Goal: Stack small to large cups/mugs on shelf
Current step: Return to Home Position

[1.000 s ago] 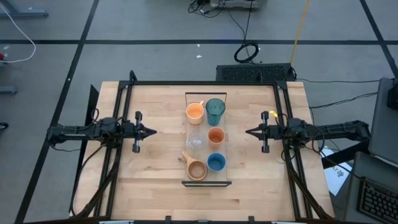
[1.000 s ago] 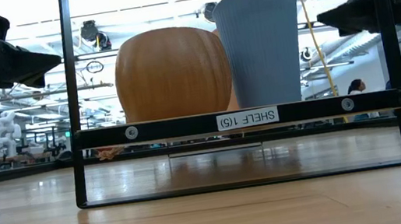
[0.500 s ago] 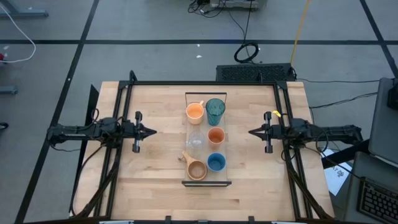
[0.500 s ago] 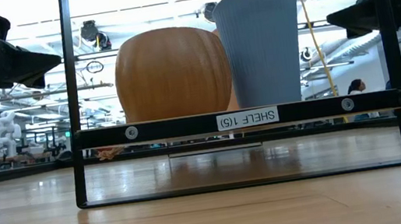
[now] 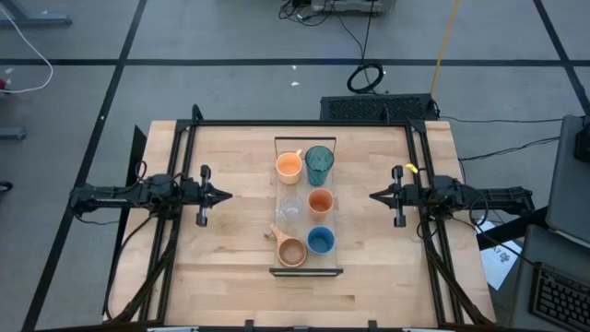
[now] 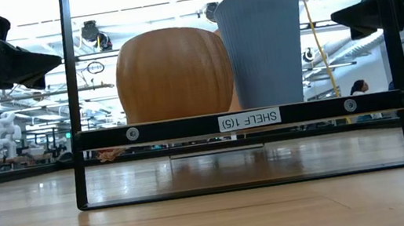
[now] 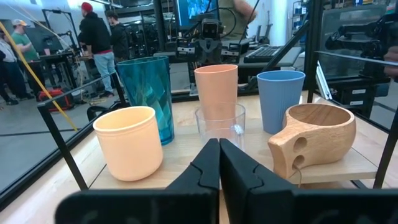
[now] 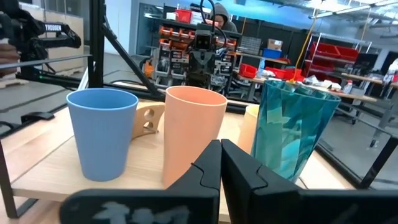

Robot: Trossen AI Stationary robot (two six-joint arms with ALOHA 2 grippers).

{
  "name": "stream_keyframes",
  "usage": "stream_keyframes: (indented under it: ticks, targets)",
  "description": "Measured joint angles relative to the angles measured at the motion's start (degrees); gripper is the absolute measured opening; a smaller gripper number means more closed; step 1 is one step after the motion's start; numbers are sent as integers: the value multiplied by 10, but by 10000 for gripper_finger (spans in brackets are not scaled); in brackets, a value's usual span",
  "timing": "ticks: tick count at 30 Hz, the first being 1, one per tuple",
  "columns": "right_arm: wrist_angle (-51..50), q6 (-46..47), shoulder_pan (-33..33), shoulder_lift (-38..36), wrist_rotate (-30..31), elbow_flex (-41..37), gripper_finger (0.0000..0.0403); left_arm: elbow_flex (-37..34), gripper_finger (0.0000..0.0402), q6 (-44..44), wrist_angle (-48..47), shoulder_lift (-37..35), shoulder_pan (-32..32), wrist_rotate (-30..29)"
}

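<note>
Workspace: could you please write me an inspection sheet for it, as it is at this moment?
Surface: wooden tabletop, with the shelf at its middle.
Job's things: all six on the shelf in two rows: orange handled mug, clear cup, wooden mug; teal tumbler, small orange cup, blue cup.
Clutter: nothing seen.
Grippers: left gripper and right gripper, fingers shut, one on each side, apart from the shelf.
Cables: black coil and yellow cable on the floor.
Surroundings: people beyond the table.

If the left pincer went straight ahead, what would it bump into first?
Probably the clear cup. It stands right ahead of the shut left pincer, with the orange cup behind it. How far off it stands is hard to judge.
</note>
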Motion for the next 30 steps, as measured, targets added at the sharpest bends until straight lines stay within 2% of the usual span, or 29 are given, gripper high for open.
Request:
stream_keyframes:
  ticks: [4, 9, 30]
  targets:
    - [-1, 15, 0, 0, 0, 0, 0, 0, 8, -2, 0, 0, 0, 3]
    - [2, 3, 0, 0, 0, 0, 0, -1, 4, 16, 7, -1, -2, 45]
    - [5, -2, 0, 0, 1, 0, 0, -1, 6, 15, 8, -1, 0, 45]
